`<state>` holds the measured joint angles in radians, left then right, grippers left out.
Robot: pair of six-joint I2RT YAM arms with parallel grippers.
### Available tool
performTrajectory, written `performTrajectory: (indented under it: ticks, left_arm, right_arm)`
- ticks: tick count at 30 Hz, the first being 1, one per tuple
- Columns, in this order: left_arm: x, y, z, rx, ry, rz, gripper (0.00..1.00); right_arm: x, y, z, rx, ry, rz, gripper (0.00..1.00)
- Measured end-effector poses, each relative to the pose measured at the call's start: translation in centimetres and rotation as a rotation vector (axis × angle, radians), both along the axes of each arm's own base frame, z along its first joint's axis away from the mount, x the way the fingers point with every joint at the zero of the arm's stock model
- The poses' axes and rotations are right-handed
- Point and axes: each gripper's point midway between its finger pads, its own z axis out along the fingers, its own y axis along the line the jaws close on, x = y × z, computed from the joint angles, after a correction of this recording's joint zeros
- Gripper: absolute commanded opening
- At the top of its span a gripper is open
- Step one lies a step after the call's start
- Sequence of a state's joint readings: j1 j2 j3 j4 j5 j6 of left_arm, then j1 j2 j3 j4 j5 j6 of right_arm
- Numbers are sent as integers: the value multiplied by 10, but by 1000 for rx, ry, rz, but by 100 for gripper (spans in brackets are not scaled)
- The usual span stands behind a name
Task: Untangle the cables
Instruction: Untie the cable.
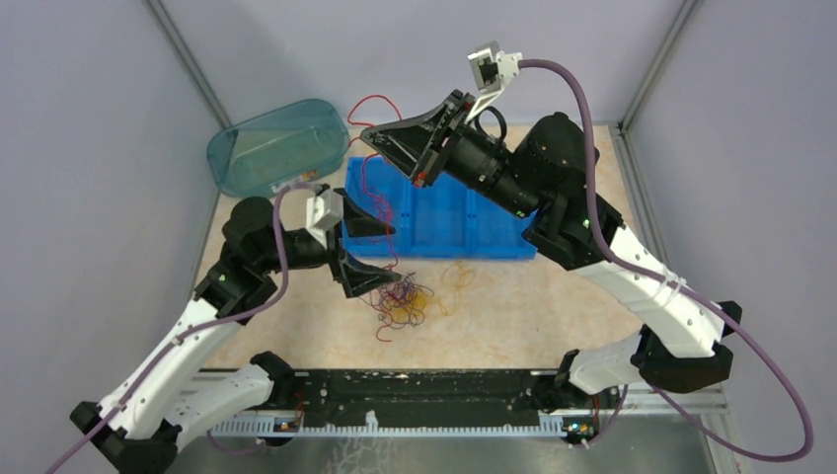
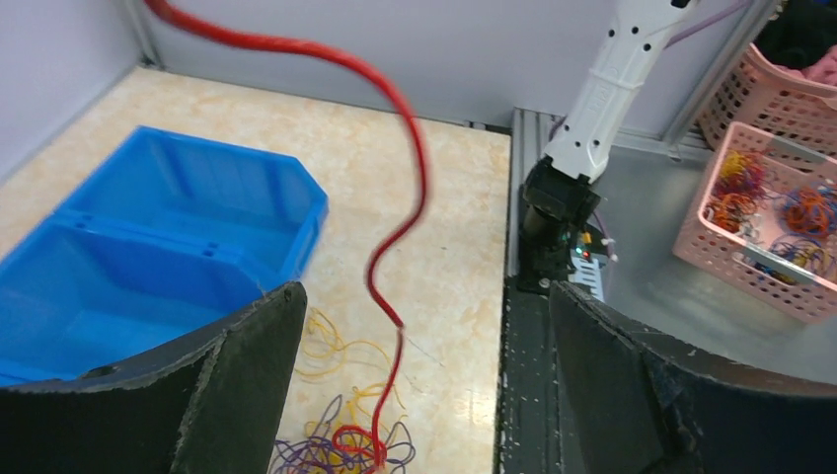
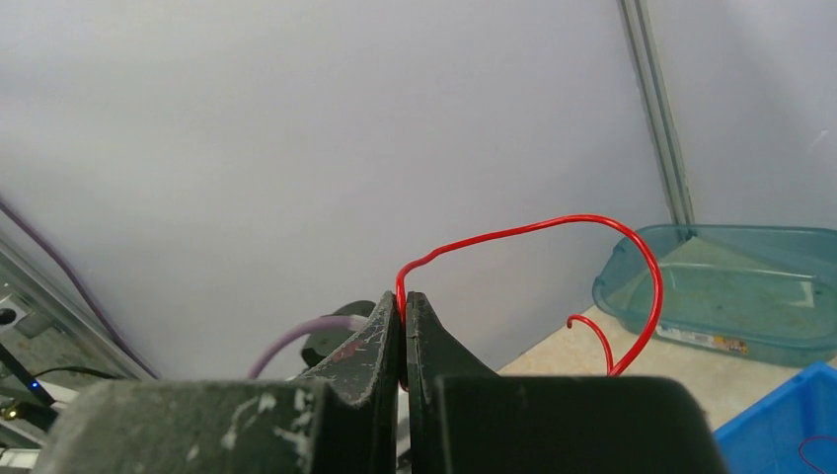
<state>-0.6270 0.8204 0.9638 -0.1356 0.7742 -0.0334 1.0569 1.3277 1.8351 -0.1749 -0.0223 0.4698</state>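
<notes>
Grey walls enclosed the pale marbled desk (image 1: 553, 316). The right gripper (image 3: 403, 301), raised toward the far edge, was pinched shut on a red cable (image 3: 553, 225) trailing down to the cables (image 1: 400, 299), which lay knotted mid-desk just before the blue bin (image 1: 464, 212). The left gripper (image 1: 388, 259) gaped empty over that knot. One strand seemed partly drawn out; the purple and yellow ones lay tangled.

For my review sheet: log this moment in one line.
right gripper: shut on red cable, held high | left gripper: open around hanging cable | tangle: on table beside blue bin
</notes>
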Motion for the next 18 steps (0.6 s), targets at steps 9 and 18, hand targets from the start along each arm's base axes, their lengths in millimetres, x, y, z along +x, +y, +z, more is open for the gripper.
performTrajectory:
  ticks: [9,18]
  left_arm:
    - [7,-20,-12,3,110,-79,7]
    - [37,-1,42,-28,-101,143,0]
  right_arm:
    - [-2,0,5,23,-2,9,0]
    - [30,-6,-33,-32,55,-64,0]
